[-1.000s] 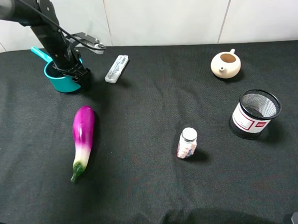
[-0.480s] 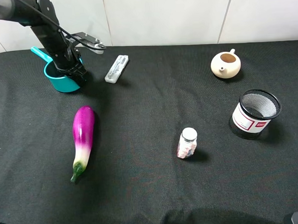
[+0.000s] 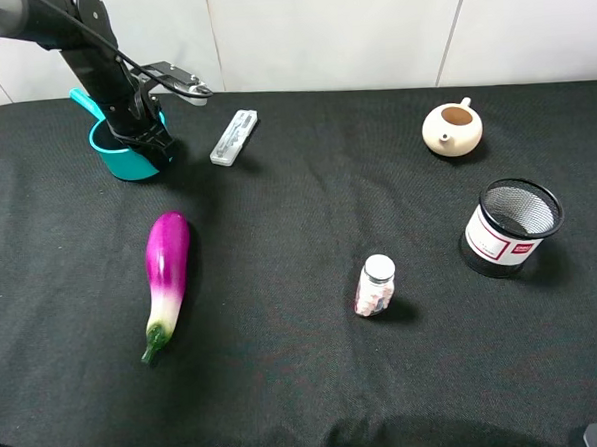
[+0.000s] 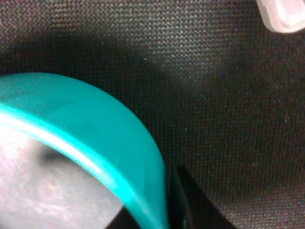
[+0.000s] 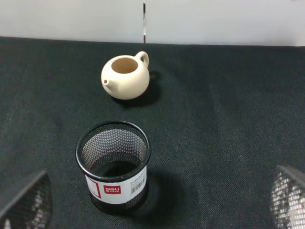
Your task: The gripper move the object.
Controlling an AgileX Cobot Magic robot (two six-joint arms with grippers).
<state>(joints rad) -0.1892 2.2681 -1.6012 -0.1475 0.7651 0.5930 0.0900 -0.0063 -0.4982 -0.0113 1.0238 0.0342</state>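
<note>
The teal saucepan [image 3: 123, 161] stands at the back left of the black cloth, its handle [image 3: 84, 103] pointing back-left. My left gripper [image 3: 147, 139] comes down on the pan's right rim, jaws closed across the wall. In the left wrist view the teal rim [image 4: 95, 138] and grey inside [image 4: 43, 191] take up the lower left, with a black finger [image 4: 190, 205] pressed against the outside. My right gripper [image 5: 155, 200] is open and empty; only its two finger edges show, wide apart, near the black mesh cup [image 5: 113, 164].
A white flat case [image 3: 234, 137] lies just right of the pan. A purple eggplant [image 3: 165, 279] lies in front of it. A small pill bottle [image 3: 376, 286] stands mid-table. The cream teapot [image 3: 452, 128] and the mesh cup [image 3: 511, 226] are at the right.
The pan and my left gripper have shifted slightly back and up together; the handle end now sits a little higher in the exterior view. The right arm has not moved.
</note>
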